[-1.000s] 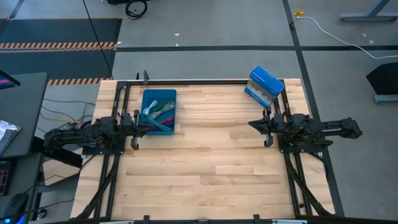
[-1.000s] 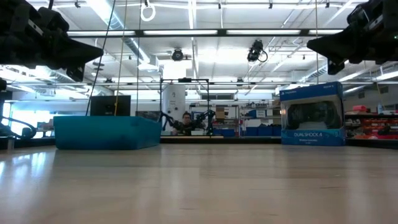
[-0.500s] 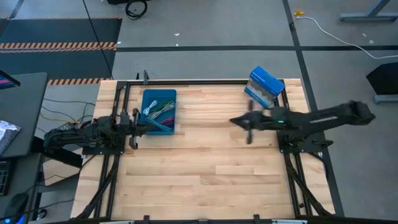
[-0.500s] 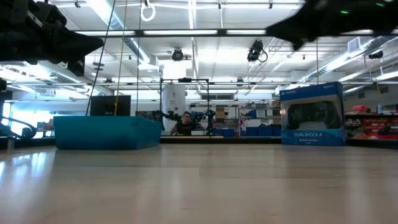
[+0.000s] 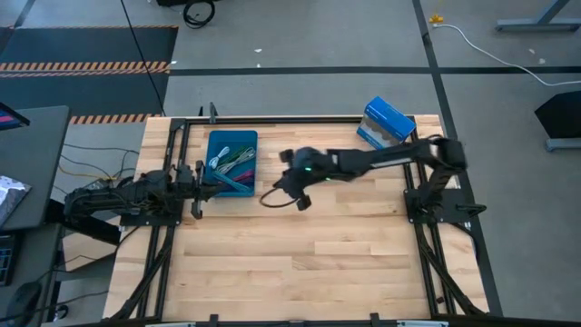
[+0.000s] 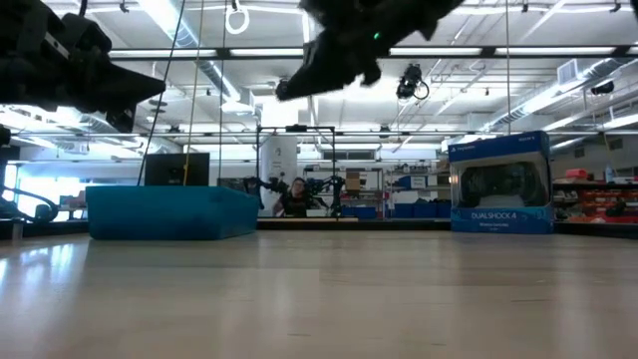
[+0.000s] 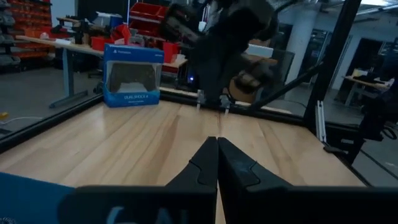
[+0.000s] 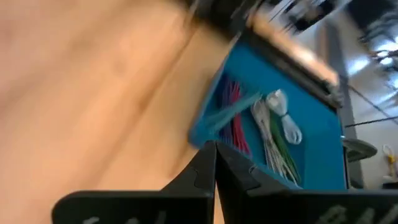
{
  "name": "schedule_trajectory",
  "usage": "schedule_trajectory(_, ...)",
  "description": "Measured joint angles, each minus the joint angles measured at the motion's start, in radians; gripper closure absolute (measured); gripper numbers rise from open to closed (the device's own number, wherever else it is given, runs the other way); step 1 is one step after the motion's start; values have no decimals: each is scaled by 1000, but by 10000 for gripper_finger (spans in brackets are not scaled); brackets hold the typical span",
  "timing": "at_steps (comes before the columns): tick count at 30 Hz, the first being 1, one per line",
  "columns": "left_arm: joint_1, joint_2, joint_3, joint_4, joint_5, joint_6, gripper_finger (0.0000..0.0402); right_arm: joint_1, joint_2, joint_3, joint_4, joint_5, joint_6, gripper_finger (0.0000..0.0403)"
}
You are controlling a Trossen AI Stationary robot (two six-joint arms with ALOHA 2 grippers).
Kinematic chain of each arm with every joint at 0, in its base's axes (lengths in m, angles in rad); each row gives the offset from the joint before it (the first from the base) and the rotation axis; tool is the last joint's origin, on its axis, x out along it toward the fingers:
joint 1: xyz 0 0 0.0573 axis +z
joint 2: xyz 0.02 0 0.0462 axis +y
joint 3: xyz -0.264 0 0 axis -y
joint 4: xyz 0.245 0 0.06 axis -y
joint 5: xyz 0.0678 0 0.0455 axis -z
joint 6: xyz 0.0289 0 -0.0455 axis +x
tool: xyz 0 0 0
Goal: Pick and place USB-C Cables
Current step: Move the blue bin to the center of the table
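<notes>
The USB-C cables (image 5: 232, 161) lie bundled together in the blue tray (image 5: 215, 142) at the table's far left. In the right wrist view I make out pale silver, green, magenta and teal cables (image 8: 268, 127). My right gripper (image 5: 272, 194) is shut and hangs in the air above the table's middle, just right of the tray, pointing at it; it also shows in the low view (image 6: 291, 90). My left gripper (image 5: 219, 183) is shut and waits at the tray's near left corner, holding nothing.
A blue-and-white box (image 5: 385, 125) stands at the far right of the table, seen also in the low view (image 6: 498, 184). Bare wooden tabletop (image 5: 309, 254) stretches across the middle and near side. A dark frame runs along the table's far edge.
My right arm has swung out from its resting place at the table's right side and reached across toward the left, ending high above the table close to the tray. The left arm, the tray and the cables have stayed put.
</notes>
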Motion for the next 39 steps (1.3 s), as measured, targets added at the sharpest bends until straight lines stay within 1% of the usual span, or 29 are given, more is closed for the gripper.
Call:
schedule_trajectory(5, 0, 0, 0, -6, 1, 0, 397, -22, 150, 155, -227, 25, -293, 381)
schedule_trajectory(7, 0, 0, 0, -6, 1, 0, 397, -25, 195, 188, -275, 67, -384, 369)
schedule_trajectory(9, 0, 0, 0, -6, 1, 0, 397, -27, 234, 213, -304, 134, -449, 349)
schedule_trajectory(12, 0, 0, 0, -6, 0, 1, 397, -27, 273, 229, -306, 230, -528, 310)
schedule_trajectory(14, 0, 0, 0, -6, 1, 1, 397, -27, 283, 232, -284, 258, -577, 282)
schedule_trajectory(20, 0, 0, 0, -6, 0, 11, 397, -30, 281, 232, -131, 243, -674, 196)
schedule_trajectory(23, 0, 0, 0, -5, 0, 11, 397, -37, 281, 232, -59, 164, -713, 168)
schedule_trajectory(25, 0, 0, 0, -5, 0, 9, 397, -39, 287, 232, -14, 120, -709, 162)
schedule_trajectory(28, 0, 0, 0, -5, 0, 6, 397, -40, 297, 232, 36, 104, -691, 164)
schedule_trajectory(30, 0, 0, 0, -5, 0, 1, 397, -40, 318, 235, 94, 73, -674, 168)
schedule_trajectory(33, 0, 1, 0, -6, 0, 0, 397, -41, 350, 232, 105, 50, -677, 174)
schedule_trajectory(39, 0, 8, 0, -4, -11, -26, 397, -56, 426, 232, 128, 39, -753, 177)
